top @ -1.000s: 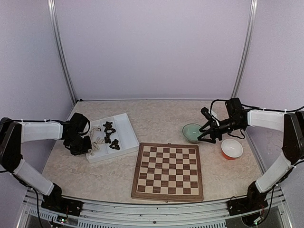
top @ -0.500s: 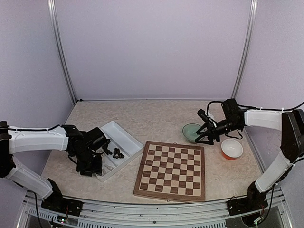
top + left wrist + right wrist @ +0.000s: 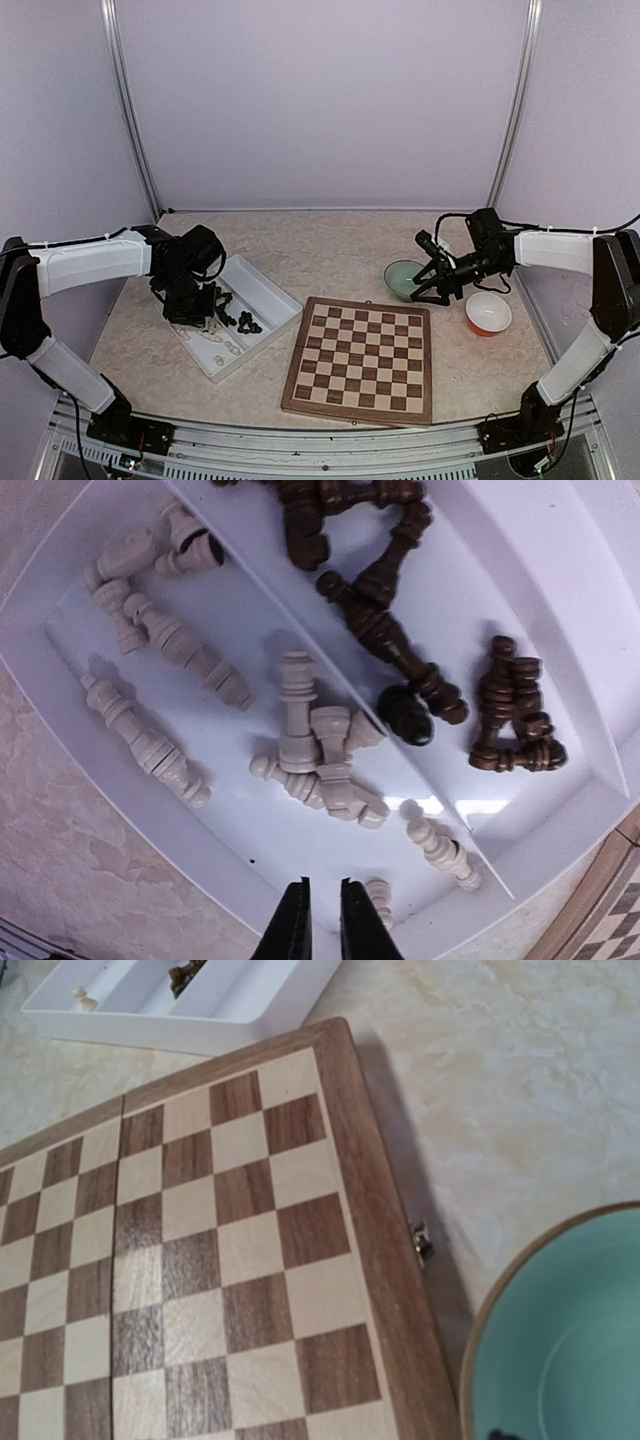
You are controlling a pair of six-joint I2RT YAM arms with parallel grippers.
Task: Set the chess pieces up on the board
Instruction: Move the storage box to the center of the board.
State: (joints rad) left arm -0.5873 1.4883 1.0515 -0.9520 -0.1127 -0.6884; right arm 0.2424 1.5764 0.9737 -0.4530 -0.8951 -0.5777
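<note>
**Pieces all in tray, board bare: risks before the first pick**

Left side: left gripper (image 3: pixel 320 925) hangs over the near edge of the white tray (image 3: pixel 262 285), jaws almost pressed together with nothing between them. Cream pieces (image 3: pixel 315 745) lie on their sides in one compartment and dark pieces (image 3: pixel 385 640) in the next. Several are heaped across one another.

Risk: closing on the cream heap could catch two pieces or flick a neighbour out. The turned, rounded shapes look likely to roll or twist in the pinch. The tray looks light, so a sideways nudge may skate it on the worktop (image 3: pixel 330 250).

Centre: the board (image 3: pixel 360 360) lies flat with every square empty, so the task is barely begun. Narrow-based pieces released at a tilt would topple.

Right side: right gripper (image 3: pixel 422 270) has its jaws spread and carries nothing, poised over the teal bowl (image 3: pixel 400 282), which sits just beside the board's far corner. The red bowl (image 3: pixel 488 313) is nearby. A low sweep towards the board could knock either bowl.
</note>
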